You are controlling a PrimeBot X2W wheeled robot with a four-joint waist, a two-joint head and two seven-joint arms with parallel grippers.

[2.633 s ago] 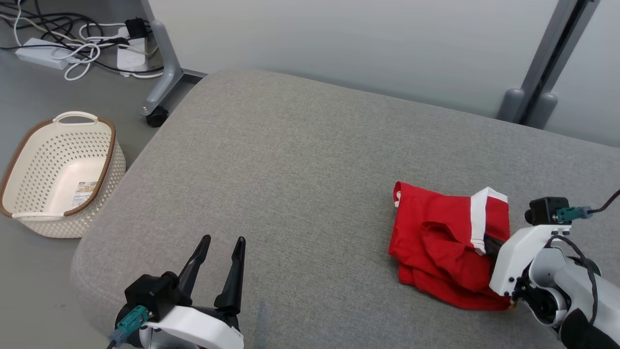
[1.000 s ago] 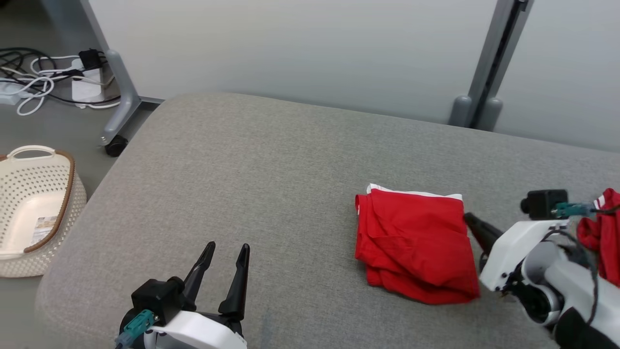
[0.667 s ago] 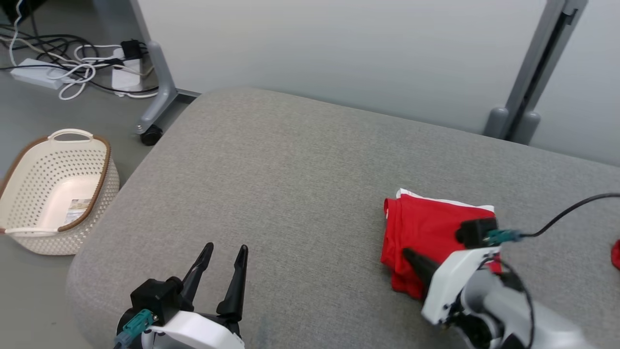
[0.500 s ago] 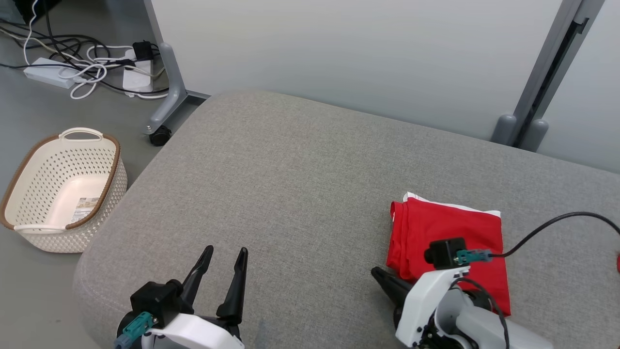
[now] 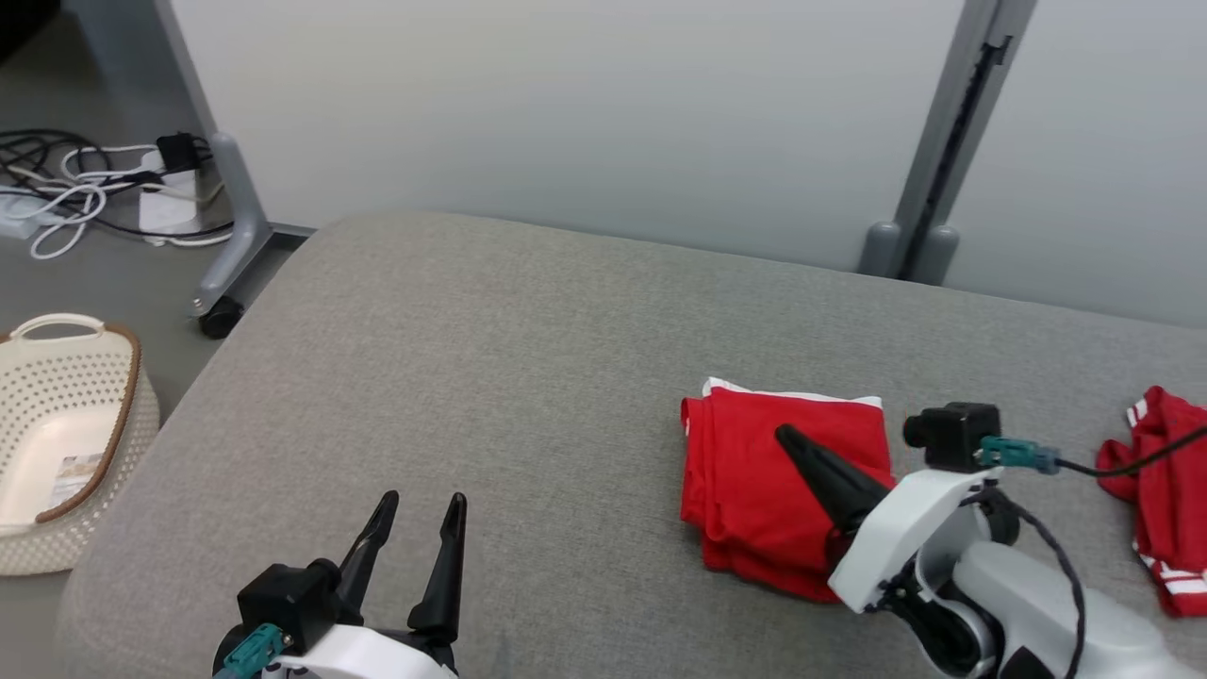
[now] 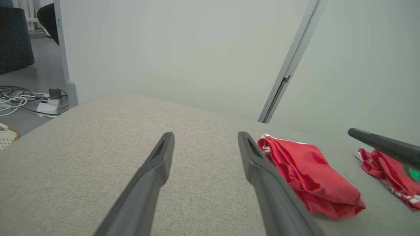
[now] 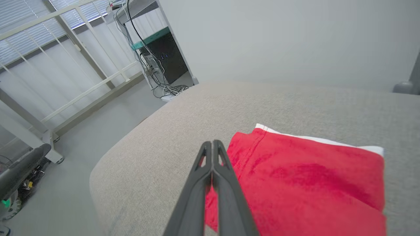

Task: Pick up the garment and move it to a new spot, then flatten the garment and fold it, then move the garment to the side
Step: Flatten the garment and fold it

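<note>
The garment (image 5: 745, 490) is red with a white hem and lies folded into a rough square on the right half of the grey cushion (image 5: 471, 358). My right gripper (image 5: 785, 436) is shut with nothing in it. Its fingers point up-left across the garment's middle. In the right wrist view the shut fingers (image 7: 211, 146) end over the left edge of the garment (image 7: 311, 173). My left gripper (image 5: 422, 500) stands open and empty at the cushion's front left, well apart from the garment (image 6: 308, 173). In the left wrist view its fingertips (image 6: 206, 136) point along bare cushion.
A second red garment (image 5: 1165, 500) lies crumpled at the cushion's right edge. A cream perforated basket (image 5: 132, 415) sits on the floor to the left. Cables (image 5: 85, 179) and a castered frame leg (image 5: 222, 316) lie behind it. A grey post (image 5: 905, 245) stands against the wall.
The head camera has swung about. My right gripper, still shut, went from the garment's right side round its front and now lies over its middle. The left gripper kept still.
</note>
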